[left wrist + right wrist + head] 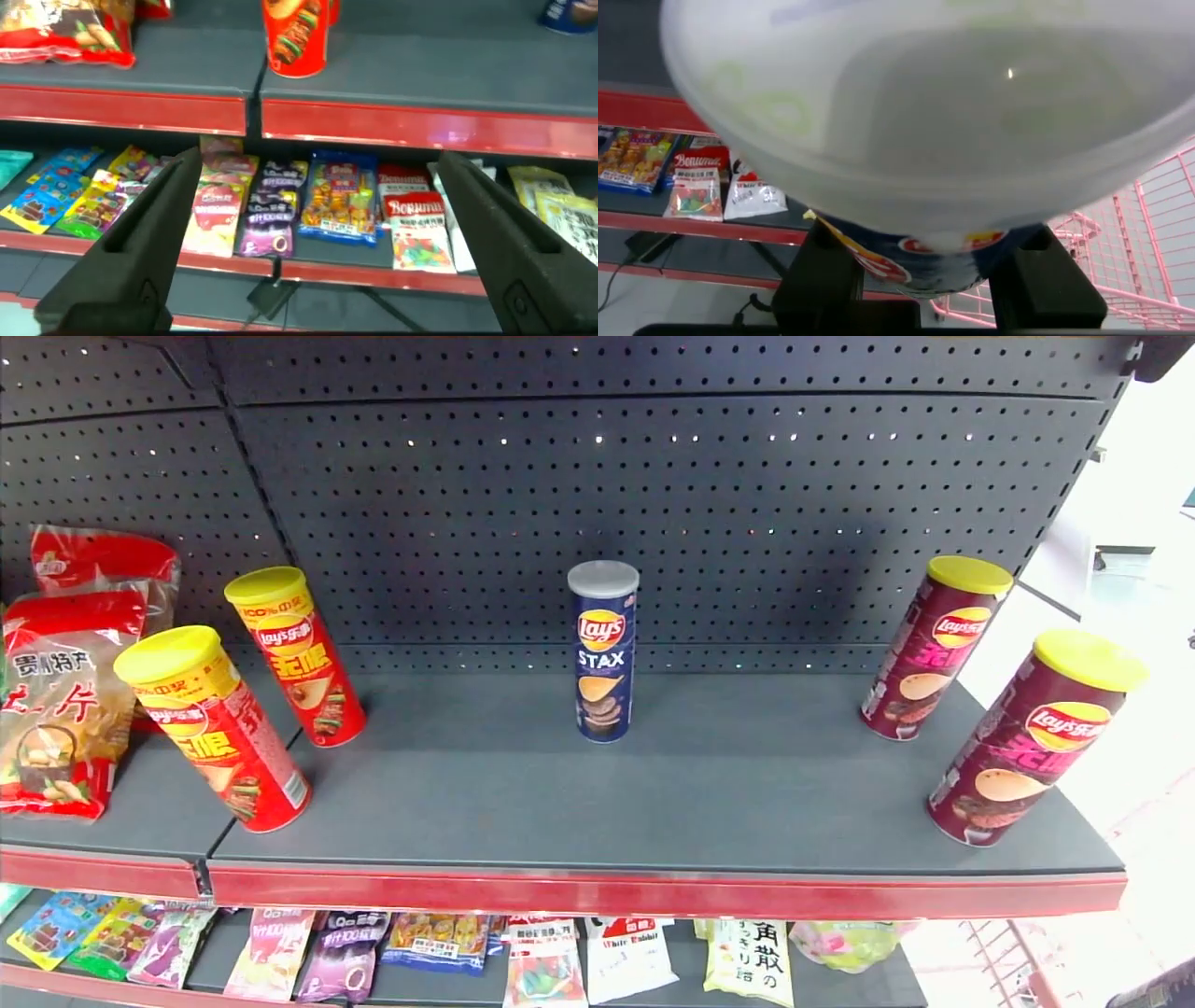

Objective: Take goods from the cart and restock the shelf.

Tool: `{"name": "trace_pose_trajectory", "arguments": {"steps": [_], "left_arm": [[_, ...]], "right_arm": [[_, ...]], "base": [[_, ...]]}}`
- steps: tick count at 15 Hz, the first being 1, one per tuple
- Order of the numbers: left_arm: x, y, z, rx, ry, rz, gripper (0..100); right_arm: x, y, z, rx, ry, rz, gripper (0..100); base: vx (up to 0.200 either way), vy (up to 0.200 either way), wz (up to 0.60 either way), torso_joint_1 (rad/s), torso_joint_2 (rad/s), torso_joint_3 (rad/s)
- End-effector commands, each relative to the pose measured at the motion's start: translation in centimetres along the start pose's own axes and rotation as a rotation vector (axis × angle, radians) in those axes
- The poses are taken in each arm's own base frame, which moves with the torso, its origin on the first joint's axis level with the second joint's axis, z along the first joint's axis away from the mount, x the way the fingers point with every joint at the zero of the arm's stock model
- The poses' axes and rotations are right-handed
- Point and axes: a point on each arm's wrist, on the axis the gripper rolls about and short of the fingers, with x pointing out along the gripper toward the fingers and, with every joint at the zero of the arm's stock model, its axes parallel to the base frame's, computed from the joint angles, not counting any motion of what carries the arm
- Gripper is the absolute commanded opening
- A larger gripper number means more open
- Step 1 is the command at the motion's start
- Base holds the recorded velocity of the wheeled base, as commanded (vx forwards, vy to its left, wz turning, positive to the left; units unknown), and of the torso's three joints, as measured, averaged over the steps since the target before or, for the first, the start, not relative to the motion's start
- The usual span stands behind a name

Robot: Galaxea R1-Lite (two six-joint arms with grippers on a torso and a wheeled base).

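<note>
My right tool (929, 257) clamps a lidded can (915, 121); set down too close beside the blue can (603, 653), it could topple both. My left tool (318, 163) stands apart.

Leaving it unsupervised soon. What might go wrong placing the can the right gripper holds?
The held can in the right gripper blocks most of that wrist's view, so placement may be poorly judged. It might clip the shelf's red front edge, or topple the upright blue can if set close beside it.
</note>
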Motion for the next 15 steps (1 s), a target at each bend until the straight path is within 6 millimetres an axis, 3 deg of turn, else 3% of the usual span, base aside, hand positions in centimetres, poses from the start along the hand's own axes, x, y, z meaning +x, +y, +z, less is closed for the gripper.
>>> {"name": "trace_pose_trajectory", "arguments": {"steps": [1,3,5,8,9,10,11,12,15], "left_arm": [[0.2,0.0,0.1,0.013,0.031,-0.019,100],[0.3,0.0,0.1,0.100,0.030,-0.095,100],[0.3,0.3,0.2,0.126,0.018,-0.329,100],[0.2,0.3,0.3,0.123,0.009,-0.356,100],[0.2,0.2,3.9,0.076,-0.023,-0.348,100],[3.2,-1.0,12.8,-0.105,0.021,-0.347,100],[4.5,-1.6,16.2,-0.145,-0.010,-0.372,100],[7.0,-2.9,17.7,-0.090,0.029,-0.477,100],[12.6,-6.5,16.0,0.062,0.142,-0.780,100]], "right_arm": [[-0.4,0.0,-0.9,0.005,-0.021,0.001,0],[-0.5,0.1,-2.1,0.019,-0.025,0.017,0],[-0.7,0.3,-2.8,0.025,-0.051,0.118,0],[-0.8,0.3,-2.8,0.024,-0.064,0.123,0],[-0.9,0.3,-2.8,0.025,-0.067,0.120,0],[-0.9,0.3,-3.0,0.023,-0.067,0.120,0],[-0.9,0.3,-3.2,0.023,-0.059,0.120,0],[-0.7,0.4,-4.0,0.020,-0.052,0.131,0],[-0.8,0.5,-4.9,0.019,-0.068,0.133,0]], "base": [[0.000,0.000,0.00,0.000,0.00,0.000],[0.000,0.000,0.00,0.000,0.00,0.000],[0.000,0.000,0.00,0.000,0.00,0.000],[0.000,0.000,0.00,0.000,0.00,0.000],[0.000,0.000,0.00,0.000,0.00,0.000],[0.000,0.000,0.00,0.000,0.00,0.000],[0.000,0.000,0.00,0.000,0.00,0.000],[0.000,0.000,0.00,0.000,0.00,0.000],[0.000,0.000,0.00,0.000,0.00,0.000]]}}
